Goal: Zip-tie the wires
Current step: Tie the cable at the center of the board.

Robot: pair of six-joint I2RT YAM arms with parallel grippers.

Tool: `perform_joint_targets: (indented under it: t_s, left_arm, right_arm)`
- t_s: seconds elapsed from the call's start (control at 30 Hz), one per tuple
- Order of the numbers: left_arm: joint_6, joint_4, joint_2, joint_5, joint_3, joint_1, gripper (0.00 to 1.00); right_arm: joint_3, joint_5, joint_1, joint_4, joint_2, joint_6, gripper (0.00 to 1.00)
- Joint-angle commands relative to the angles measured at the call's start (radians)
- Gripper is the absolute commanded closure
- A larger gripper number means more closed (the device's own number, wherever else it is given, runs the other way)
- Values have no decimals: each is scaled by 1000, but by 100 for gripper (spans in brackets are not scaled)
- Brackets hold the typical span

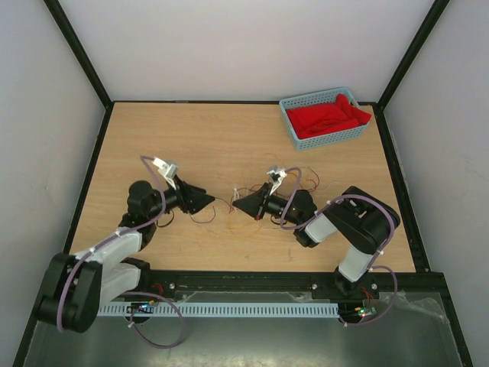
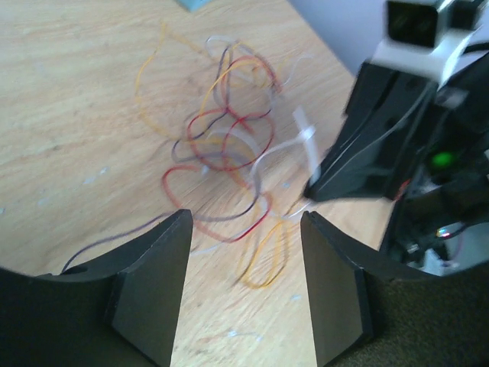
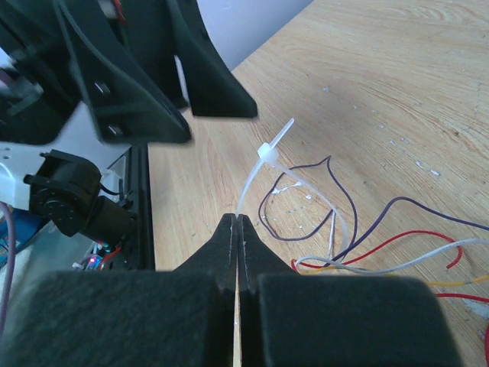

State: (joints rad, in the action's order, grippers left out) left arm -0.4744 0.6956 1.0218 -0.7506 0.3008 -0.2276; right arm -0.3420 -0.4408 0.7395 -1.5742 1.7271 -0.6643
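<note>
The wires (image 2: 229,141), thin red, orange and dark strands, lie loosely curled on the wooden table (image 1: 191,145) between my two grippers. My left gripper (image 2: 244,222) is open well above the table. An orange loop lies on the wood past its fingertips (image 2: 177,229), and nothing is between them. My right gripper (image 3: 238,220) is shut on the strap of a white zip tie (image 3: 267,151). The tie's head stands above the table, and its strap arcs down into the wires (image 3: 367,245). From above, the left gripper (image 1: 208,200) and the right gripper (image 1: 238,205) point at each other, a short gap apart.
A blue basket (image 1: 295,134) holding red cloth (image 1: 328,118) stands at the table's far right corner. More thin strands trail beside the right arm (image 1: 309,177). A black frame rail (image 1: 252,281) runs along the near edge by the arm bases.
</note>
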Motion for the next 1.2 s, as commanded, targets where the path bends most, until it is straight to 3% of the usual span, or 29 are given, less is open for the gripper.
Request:
perform_joint_targets:
  t_s: [0.0,0.3,0.53,0.83,1.17]
  left_arm:
    - [71,528,110,49,-129,-3,37]
    - [292,645,275,28,-53,-109,27]
    - [394,666,332,-36,-31,-166,26]
    - [420,781,409,-57,-45,-204,34]
    - [480,786,388,-9,-40,-253,47]
  right_arm:
    - [13,-66,-24,-78,-47,-61,100]
    - [23,-112,-33,-66,-85,-85,100]
    - [21,-145,-43,-67,-97,-103,100]
    - [21,-181,-52,-76,-116,-121,100]
    - [12,-212,-52,-79,-126,-135,100]
